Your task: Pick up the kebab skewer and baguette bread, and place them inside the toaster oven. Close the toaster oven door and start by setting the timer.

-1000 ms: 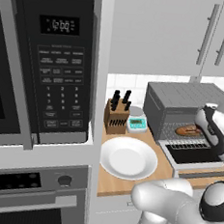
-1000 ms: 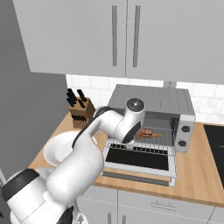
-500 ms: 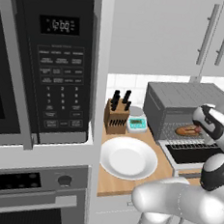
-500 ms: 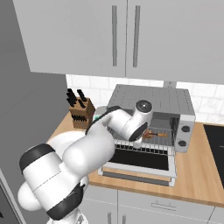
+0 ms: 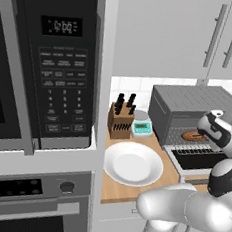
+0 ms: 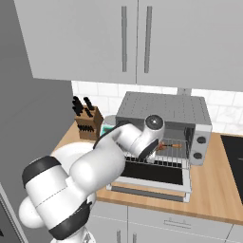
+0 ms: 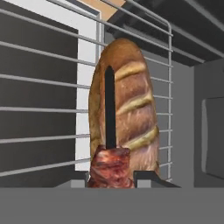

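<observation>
While the claw (image 7: 112,177) stays clamped on the skewer (image 7: 110,127) at its meat end, the stick runs lengthwise along the baguette (image 7: 124,109) lying on the oven (image 6: 163,110) rack; the arm has swung further right since a second ago

So the fingertips (image 7: 154,176) barely peek over the bottom edge in the hand view, and the skewer (image 7: 110,131) runs off that edge at 6 o'clock, so its lower end is lost. It also covers a strip of the baguette (image 7: 131,105). From the right base view the arm blocks the left half of the oven (image 6: 161,111) mouth. In the left base view the door (image 5: 204,159) gets cut at 3 o'clock, and the microwave (image 5: 42,65) at 9.
</observation>
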You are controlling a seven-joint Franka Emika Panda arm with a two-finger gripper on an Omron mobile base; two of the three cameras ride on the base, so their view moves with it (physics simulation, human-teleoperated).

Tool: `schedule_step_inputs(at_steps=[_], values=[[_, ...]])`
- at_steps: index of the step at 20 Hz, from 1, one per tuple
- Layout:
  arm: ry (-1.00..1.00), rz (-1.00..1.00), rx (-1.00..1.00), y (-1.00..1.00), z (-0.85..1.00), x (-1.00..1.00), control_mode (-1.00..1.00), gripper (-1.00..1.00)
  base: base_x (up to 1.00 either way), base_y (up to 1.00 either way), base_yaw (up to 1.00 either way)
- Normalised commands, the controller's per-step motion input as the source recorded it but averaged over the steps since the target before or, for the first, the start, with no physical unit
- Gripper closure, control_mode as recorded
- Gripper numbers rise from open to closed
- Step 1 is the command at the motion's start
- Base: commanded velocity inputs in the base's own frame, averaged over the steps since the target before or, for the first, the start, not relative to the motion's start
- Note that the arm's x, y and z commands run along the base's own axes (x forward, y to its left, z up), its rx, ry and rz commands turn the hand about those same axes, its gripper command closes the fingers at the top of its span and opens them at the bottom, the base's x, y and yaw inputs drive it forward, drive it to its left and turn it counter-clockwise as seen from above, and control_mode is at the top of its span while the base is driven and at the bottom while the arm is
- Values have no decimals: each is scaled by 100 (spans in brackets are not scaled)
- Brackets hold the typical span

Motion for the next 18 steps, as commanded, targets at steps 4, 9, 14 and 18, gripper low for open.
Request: schedule_step_inputs(at_steps=[4, 9, 14, 18], values=[[0, 0, 0, 0, 0, 0, -100, -100, 0, 0, 0], [0, 0, 0, -6, 4, -2, -100, -100, 0, 0, 0], [0, 0, 0, -18, 11, -6, -100, -100, 0, 0, 0], [2, 0, 0, -26, 21, -17, -100, -100, 0, 0, 0]])
